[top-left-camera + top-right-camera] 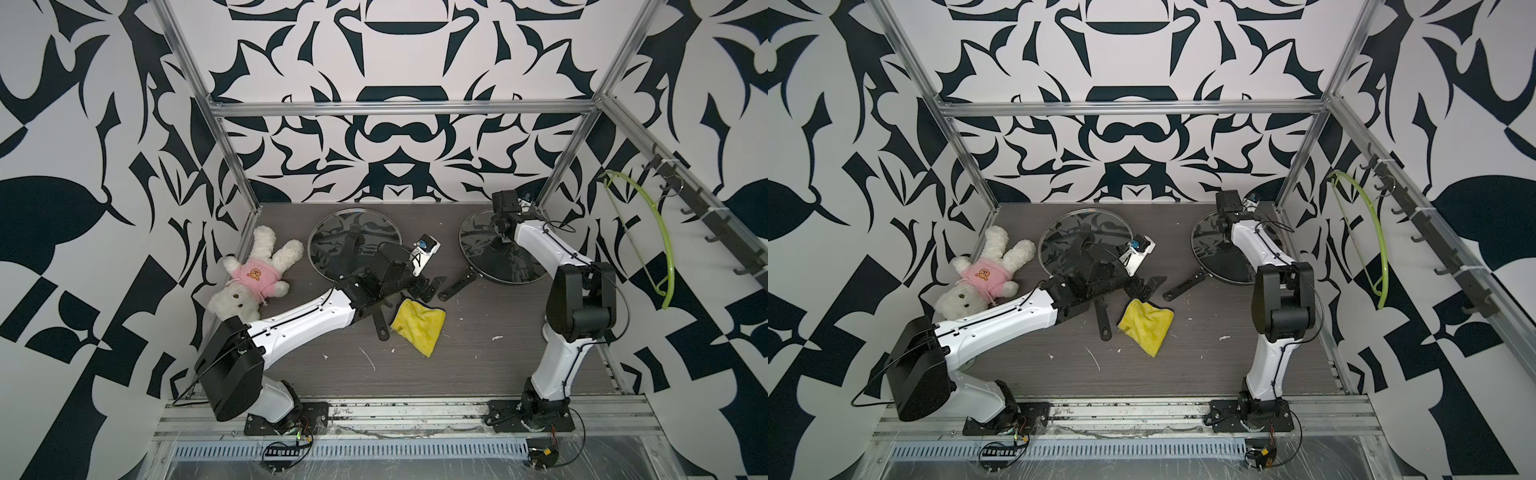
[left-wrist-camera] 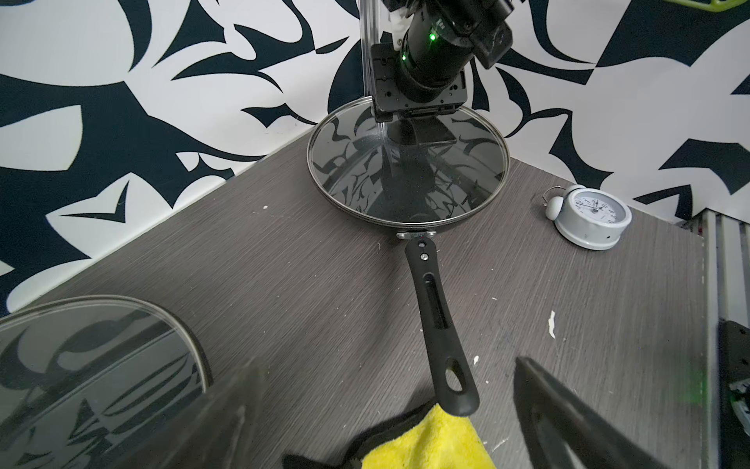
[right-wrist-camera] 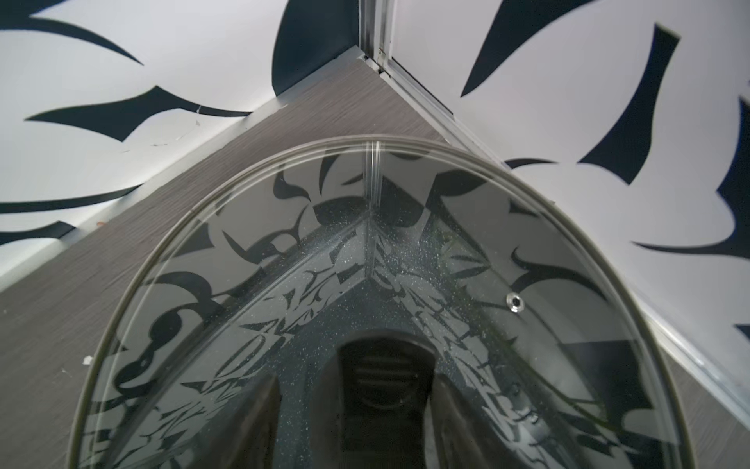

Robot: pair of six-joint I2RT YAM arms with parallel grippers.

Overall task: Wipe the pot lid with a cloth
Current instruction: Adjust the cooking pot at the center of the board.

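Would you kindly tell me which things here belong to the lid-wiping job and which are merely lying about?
For the job: small yellow fluffy microfibre cloth; round glass lid on the black pan beneath the right gripper.
Lying about: white plush bear in a pink top; second glass-lidded black pan; pale grey alarm clock; green hanger.

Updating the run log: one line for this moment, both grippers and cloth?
left gripper: open, near cloth | right gripper: straddling handle on right lid, grip unclear | cloth: on table, unheld | wiping: not started

White shells clad the left arm (image 1: 307,322) and right arm (image 1: 559,361), with black joint blocks (image 1: 232,365), thin black cables (image 1: 578,353) along the shells, screw holes (image 1: 322,309), and black base plates (image 1: 316,409).
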